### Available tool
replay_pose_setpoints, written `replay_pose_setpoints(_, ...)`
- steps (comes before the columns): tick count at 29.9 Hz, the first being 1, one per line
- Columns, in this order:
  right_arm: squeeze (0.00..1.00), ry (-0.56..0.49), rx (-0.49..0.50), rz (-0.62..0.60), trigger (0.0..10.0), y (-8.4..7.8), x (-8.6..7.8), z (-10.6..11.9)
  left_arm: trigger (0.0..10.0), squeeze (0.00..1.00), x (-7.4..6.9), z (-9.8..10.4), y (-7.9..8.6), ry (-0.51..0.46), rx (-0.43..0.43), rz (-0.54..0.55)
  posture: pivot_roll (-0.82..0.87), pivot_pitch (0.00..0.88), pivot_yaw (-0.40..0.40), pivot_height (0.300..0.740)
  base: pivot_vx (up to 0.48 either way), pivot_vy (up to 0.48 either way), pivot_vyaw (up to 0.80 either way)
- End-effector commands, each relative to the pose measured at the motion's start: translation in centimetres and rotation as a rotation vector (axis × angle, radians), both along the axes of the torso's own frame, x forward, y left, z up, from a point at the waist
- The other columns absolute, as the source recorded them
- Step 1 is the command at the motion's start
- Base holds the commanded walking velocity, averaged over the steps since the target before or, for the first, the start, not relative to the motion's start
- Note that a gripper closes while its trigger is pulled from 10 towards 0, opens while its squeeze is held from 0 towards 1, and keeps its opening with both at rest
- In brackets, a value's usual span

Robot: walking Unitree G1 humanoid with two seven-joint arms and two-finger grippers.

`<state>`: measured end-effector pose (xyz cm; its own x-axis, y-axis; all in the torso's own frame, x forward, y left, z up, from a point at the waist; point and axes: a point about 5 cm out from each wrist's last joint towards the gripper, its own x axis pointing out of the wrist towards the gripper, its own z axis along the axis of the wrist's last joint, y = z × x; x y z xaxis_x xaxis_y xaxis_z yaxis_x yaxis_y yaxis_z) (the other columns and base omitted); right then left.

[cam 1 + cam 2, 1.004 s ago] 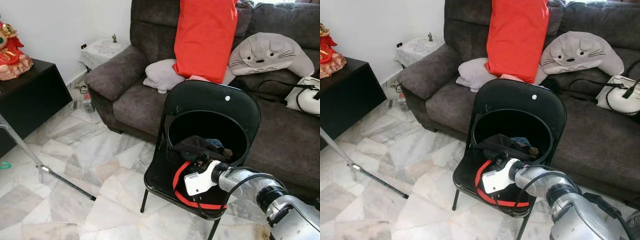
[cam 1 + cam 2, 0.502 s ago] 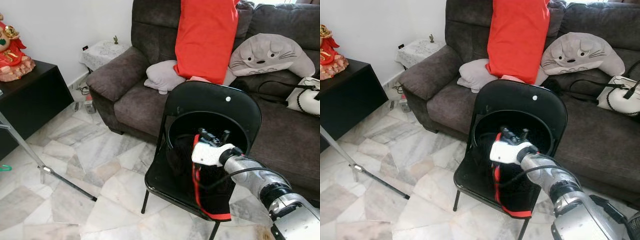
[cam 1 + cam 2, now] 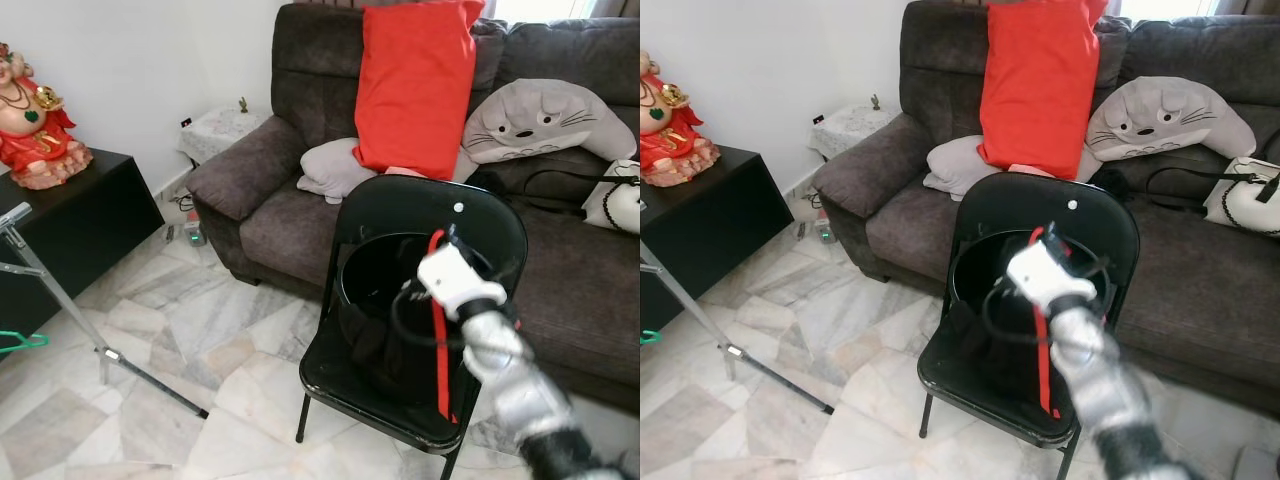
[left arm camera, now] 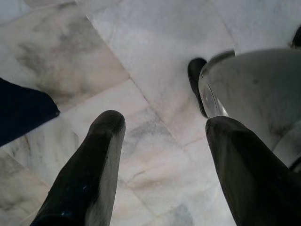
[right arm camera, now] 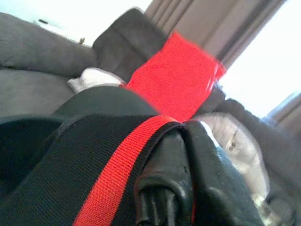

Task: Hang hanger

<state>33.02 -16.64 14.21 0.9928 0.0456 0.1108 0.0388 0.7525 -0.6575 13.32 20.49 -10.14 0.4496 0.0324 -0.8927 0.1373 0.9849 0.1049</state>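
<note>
The right claw (image 3: 447, 262) was clamped on a black garment (image 3: 395, 340) with red trim, raised above the chair (image 3: 400, 205) seat. Hanging was seemingly not yet done. The left claw (image 4: 162, 155) hung open over the floor (image 4: 141, 56).

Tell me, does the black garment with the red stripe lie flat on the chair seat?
No, the right gripper holds the garment up, hanging before the chair.

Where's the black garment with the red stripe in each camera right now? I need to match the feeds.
Left eye: garment hangs from the right gripper before the black chair.
Right eye: centre, below the gripper.
Right wrist: fills the foreground.
Left wrist: none; floor tiles.
Shared landmark: red cushion.
</note>
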Motion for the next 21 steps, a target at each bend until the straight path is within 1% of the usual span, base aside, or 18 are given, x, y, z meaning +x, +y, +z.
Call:
replay_pose_setpoints(1,0.0,0.074,0.137,-0.011,0.0,0.6,-1.1,-0.6,10.0,0.0,-0.6,-0.1,0.8,0.023,0.025,-0.016,-0.03,0.0,0.139,0.74,0.0,0.0,0.0)
replay_pose_setpoints(2,0.0,0.121,0.203,-0.028,0.0,0.7,-1.7,-1.4,10.0,0.0,-0.5,0.0,0.8,0.023,0.025,-0.018,-0.03,0.0,0.14,0.74,0.0,0.0,0.0)
replay_pose_setpoints(3,0.0,0.121,0.203,-0.028,0.0,0.7,-1.7,-1.4,10.0,0.0,-0.5,0.0,0.8,0.023,0.025,-0.018,-0.03,0.0,0.14,0.74,0.0,0.0,0.0)
replay_pose_setpoints(4,0.0,0.16,0.245,-0.041,0.0,0.7,-2.3,-1.9,10.0,0.0,-0.5,0.0,0.8,0.023,0.026,-0.02,-0.03,0.0,0.14,0.74,0.0,0.0,0.0)
replay_pose_setpoints(5,0.0,0.239,0.278,-0.068,0.0,0.6,-3.4,-3.0,10.0,0.0,-0.4,0.0,0.8,0.023,0.026,-0.024,-0.03,0.0,0.14,0.74,0.0,0.0,0.0)
replay_pose_setpoints(6,0.0,0.265,0.271,-0.074,0.0,0.5,-3.7,-3.3,10.0,0.0,-0.4,0.0,0.8,0.023,0.026,-0.025,-0.03,0.0,0.14,0.74,0.0,0.0,0.0)
replay_pose_setpoints(7,0.0,0.265,0.271,-0.074,0.0,0.5,-3.7,-3.3,10.0,0.0,-0.4,0.0,0.8,0.023,0.026,-0.025,-0.03,0.0,0.14,0.74,0.0,0.0,0.0)
replay_pose_setpoints(8,0.0,0.312,0.242,-0.077,0.0,0.3,-4.1,-3.9,10.0,0.0,-0.4,0.0,0.8,0.023,0.025,-0.026,-0.03,0.0,0.14,0.74,0.0,0.0,0.0)
replay_pose_setpoints(9,0.0,0.365,0.176,-0.075,0.0,0.0,-4.5,-4.8,10.0,0.0,-0.3,0.0,0.8,0.024,0.024,-0.028,-0.03,0.0,0.138,0.74,0.0,0.0,0.0)
replay_pose_setpoints(11,0.0,0.397,0.124,-0.062,0.0,-0.2,-4.8,-5.4,10.0,0.0,-0.3,0.0,0.8,0.025,0.024,-0.028,-0.03,0.0,0.136,0.74,0.0,0.0,0.0)
replay_pose_setpoints(14,0.0,0.425,0.068,-0.047,0.0,-0.4,-5.0,-5.7,10.0,0.0,-0.3,0.0,0.8,0.025,0.024,-0.027,-0.02,0.0,0.135,0.74,0.0,0.0,0.0)
replay_pose_setpoints(16,0.0,0.44,-0.026,-0.023,0.0,-0.2,-5.4,-5.7,10.0,0.0,-0.4,0.0,0.8,0.027,0.027,-0.024,-0.02,0.0,0.132,0.74,0.0,0.0,0.0)
replay_pose_setpoints(19,0.0,0.435,-0.116,0.017,0.0,0.3,-6.0,-5.7,10.0,0.0,-0.5,0.0,0.9,0.029,0.029,-0.024,-0.02,0.0,0.132,0.74,0.0,0.0,0.0)
replay_pose_setpoints(20,0.0,0.435,-0.116,0.017,0.0,0.3,-6.0,-5.7,10.0,0.0,-0.5,0.0,0.9,0.029,0.029,-0.024,-0.02,0.0,0.132,0.74,0.0,0.0,0.0)
replay_pose_setpoints(21,0.0,0.428,-0.147,0.013,0.0,0.3,-6.1,-5.8,10.0,0.0,-0.5,-0.1,0.9,0.03,0.029,-0.024,-0.02,0.0,0.131,0.74,0.0,0.0,0.0)
